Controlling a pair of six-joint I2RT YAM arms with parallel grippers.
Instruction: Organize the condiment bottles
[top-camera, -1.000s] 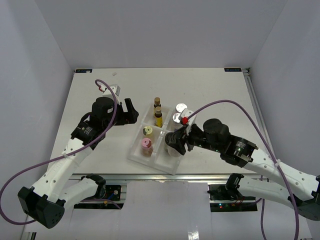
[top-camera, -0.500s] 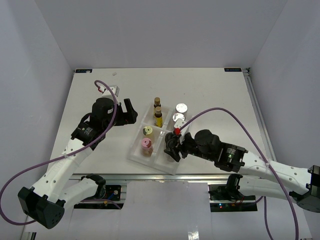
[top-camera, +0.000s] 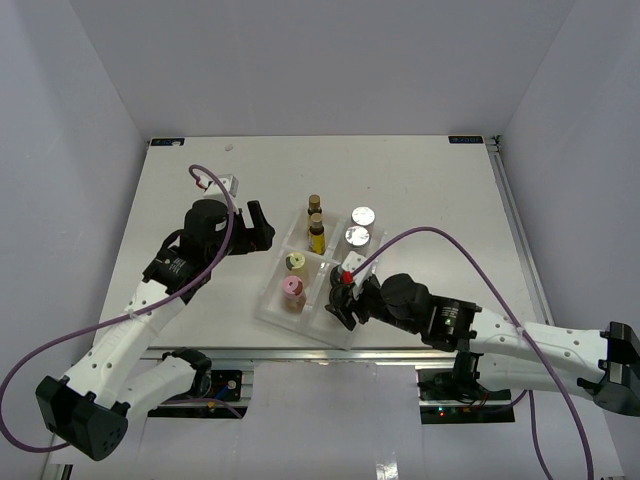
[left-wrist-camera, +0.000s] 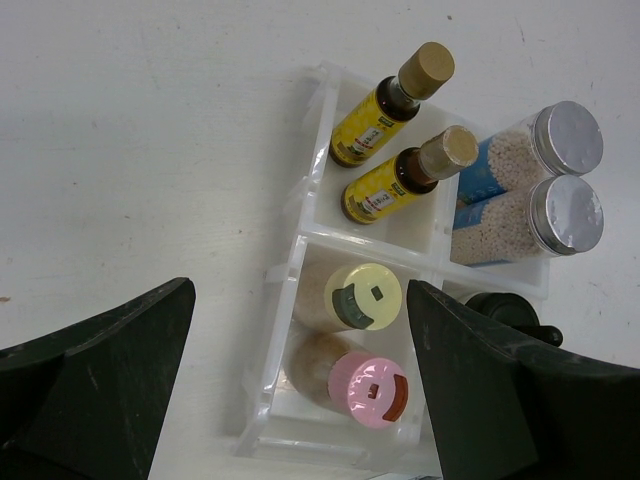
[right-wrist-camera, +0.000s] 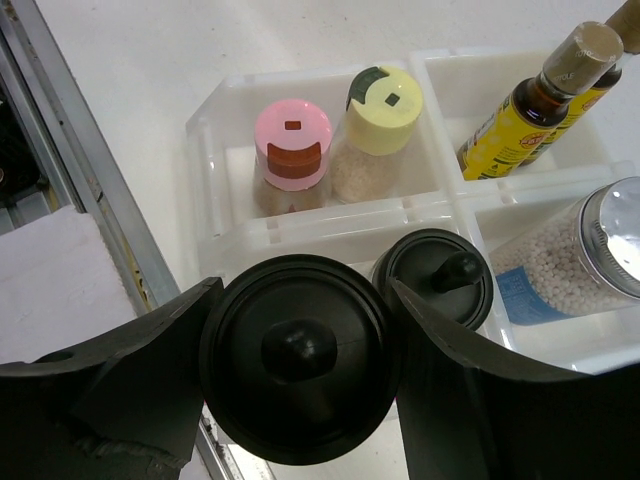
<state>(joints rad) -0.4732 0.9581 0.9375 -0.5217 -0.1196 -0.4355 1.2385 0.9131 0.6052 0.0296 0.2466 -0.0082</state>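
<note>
A clear divided tray (top-camera: 268, 312) holds the condiment bottles. Two amber yellow-labelled bottles (left-wrist-camera: 385, 105) fill its far left compartment. Two silver-lidded blue-labelled jars (left-wrist-camera: 565, 140) stand at the far right. A yellow-capped bottle (left-wrist-camera: 362, 295) and a pink-capped one (left-wrist-camera: 368, 390) sit near left. One black-capped jar (right-wrist-camera: 437, 275) stands in the near right compartment. My right gripper (right-wrist-camera: 300, 350) is shut on a second black-capped jar (right-wrist-camera: 300, 400), beside the first at the tray's near right corner. My left gripper (left-wrist-camera: 300, 320) hangs open left of and above the tray.
The metal rail of the table's near edge (right-wrist-camera: 60, 150) runs close to the tray's front wall. White tabletop (top-camera: 420, 180) lies behind and to both sides of the tray. Grey walls enclose the table.
My right gripper has carried the black-capped jar nearer and slightly left, down toward the tray's near right corner. The left arm has hardly moved.
</note>
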